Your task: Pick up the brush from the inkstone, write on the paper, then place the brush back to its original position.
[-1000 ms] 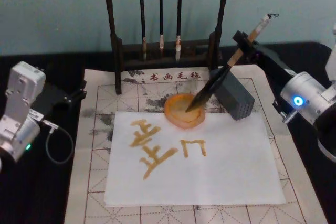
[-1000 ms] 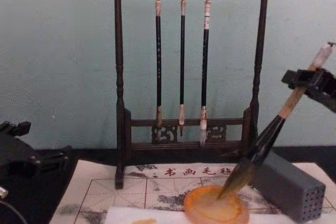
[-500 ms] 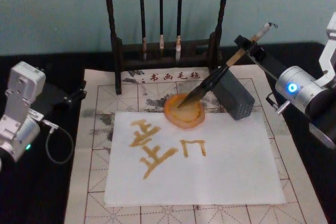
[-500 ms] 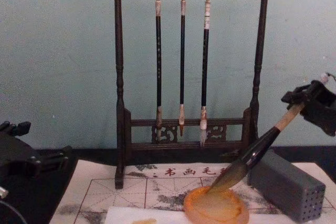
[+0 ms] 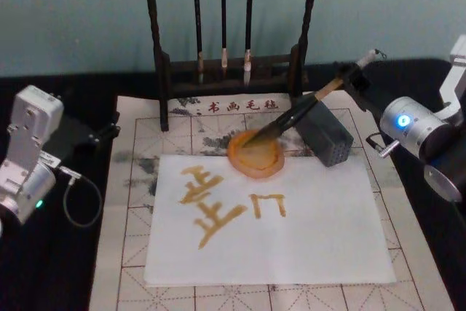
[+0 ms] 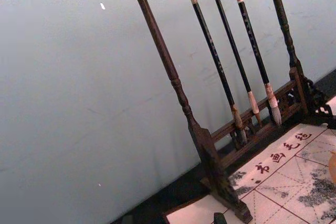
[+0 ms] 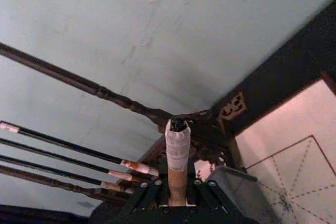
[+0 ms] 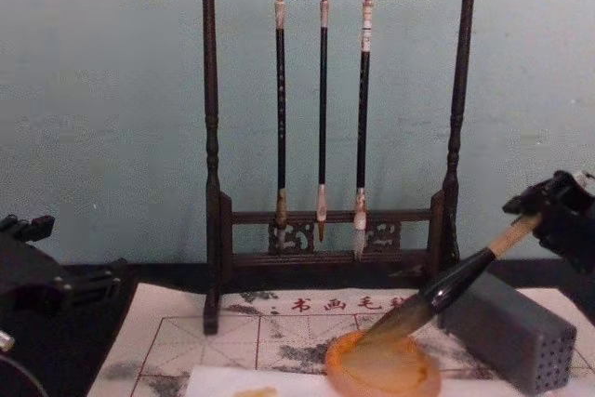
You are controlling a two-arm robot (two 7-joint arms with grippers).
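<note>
The brush [image 5: 298, 113] lies at a low slant. Its dark tuft dips into the inkstone [image 5: 255, 174], and its bamboo handle climbs back and to my right, passing over the far corner of the grey block [image 5: 325, 132]. Whether it touches that block I cannot tell. My right gripper [image 5: 349, 76] has it near the whitish capped end, with my fingers pinched on the handle from both sides. In the right wrist view the handle [image 7: 177, 166] rises straight out from between them [image 7: 177, 198]. From the chest, the tuft rests on the wet amber floor of the dish [image 8: 339, 364], while the shaft [image 8: 446, 290] angles up to my right gripper [image 8: 548, 216] at the right edge, above the block [image 8: 507, 332]. The inkstone sits at the far edge of the paper [image 5: 313, 231], overlapping its top border. The paper carries golden-brown strokes [image 5: 211, 205] on its left half and lies on a gridded felt mat [image 5: 124, 253]. Behind stands the dark wooden rack [image 8: 209, 137] with three thin brushes [image 8: 323, 118] hanging from it. My left gripper [image 5: 80, 132] rests off the mat's left side, well apart from the brush.
</note>
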